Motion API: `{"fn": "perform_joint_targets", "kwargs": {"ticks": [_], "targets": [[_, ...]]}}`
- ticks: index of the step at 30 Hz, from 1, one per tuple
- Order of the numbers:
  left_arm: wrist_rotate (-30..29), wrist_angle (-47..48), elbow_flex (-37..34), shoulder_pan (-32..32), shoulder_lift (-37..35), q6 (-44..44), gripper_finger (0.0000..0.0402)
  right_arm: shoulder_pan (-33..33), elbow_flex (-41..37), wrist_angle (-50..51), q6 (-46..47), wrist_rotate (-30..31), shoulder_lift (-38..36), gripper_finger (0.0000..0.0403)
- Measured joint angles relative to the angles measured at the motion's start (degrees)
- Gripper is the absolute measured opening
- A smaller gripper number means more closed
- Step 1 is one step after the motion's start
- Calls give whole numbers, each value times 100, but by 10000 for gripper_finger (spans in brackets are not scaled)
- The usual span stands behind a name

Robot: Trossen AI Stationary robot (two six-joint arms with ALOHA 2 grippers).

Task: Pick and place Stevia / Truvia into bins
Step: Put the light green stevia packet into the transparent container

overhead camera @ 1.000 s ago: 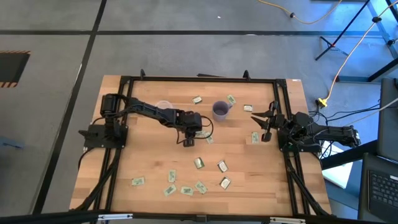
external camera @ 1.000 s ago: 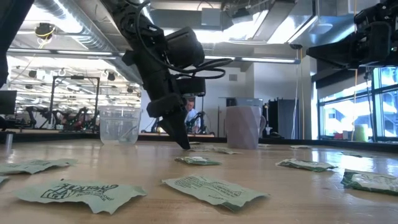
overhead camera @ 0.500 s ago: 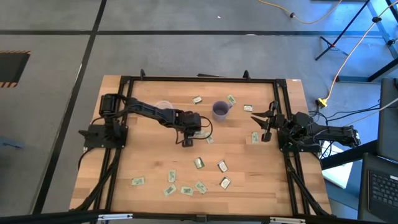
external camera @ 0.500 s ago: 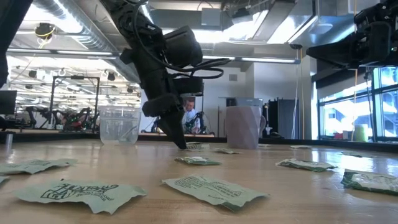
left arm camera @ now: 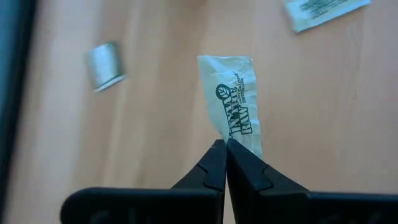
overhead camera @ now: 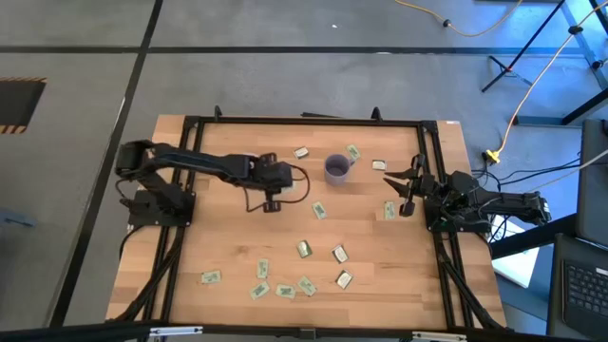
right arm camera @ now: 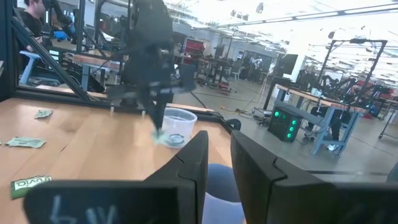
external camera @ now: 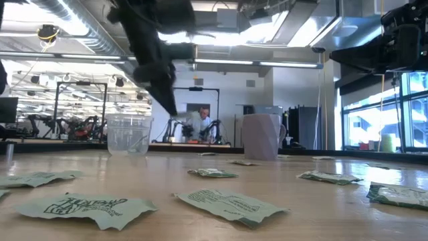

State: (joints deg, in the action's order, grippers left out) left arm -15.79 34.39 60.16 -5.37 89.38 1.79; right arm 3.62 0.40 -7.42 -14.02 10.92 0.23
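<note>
One packet (left arm camera: 233, 99) pinched in the left gripper (left arm camera: 225, 149), upper-middle frame, probably headed to the clear cup (external camera: 128, 134); right gripper (overhead camera: 407, 201) waits part-open.

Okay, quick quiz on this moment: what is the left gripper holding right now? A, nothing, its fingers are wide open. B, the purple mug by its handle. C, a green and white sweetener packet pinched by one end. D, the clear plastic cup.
C. In the left wrist view the left gripper has its fingertips shut on one end of a sweetener packet, which hangs above the wooden table, lifted off it.
</note>
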Motion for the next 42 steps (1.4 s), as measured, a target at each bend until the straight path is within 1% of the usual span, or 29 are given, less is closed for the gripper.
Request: {"fn": "perform_joint_targets", "kwargs": {"ticks": [4, 7, 9, 13, 17, 22, 26, 38, 42], "targets": [[-823, 550, 0, -11, -498, -461, 2, 1, 1, 3, -3, 0, 2, 75], [-1374, 1048, 2, -42, -692, -878, 3, 2, 0, 3, -17, 0, 2, 75], [-1568, 1386, 3, -103, -707, -1127, 3, 0, 0, 4, -20, 0, 2, 75], [-1731, 2010, 7, -315, -613, -1700, 3, 1, 0, 4, -18, 2, 2, 75], [-1666, 2296, 7, -513, -466, -2003, 3, 0, 2, 4, -19, 4, 2, 75], [-1136, 2333, 9, -672, -300, -1973, 3, 1, 0, 3, -18, 15, 2, 75], [-966, 2337, 9, -737, -181, -1973, 3, 2, 0, 4, -19, 15, 2, 75], [-961, 2352, 9, -754, -41, -1967, 4, 0, 0, 4, -17, 13, 2, 75], [-960, 2354, 9, -754, -41, -1968, 13, 0, 0, 3, -20, 13, 2, 75]]}}
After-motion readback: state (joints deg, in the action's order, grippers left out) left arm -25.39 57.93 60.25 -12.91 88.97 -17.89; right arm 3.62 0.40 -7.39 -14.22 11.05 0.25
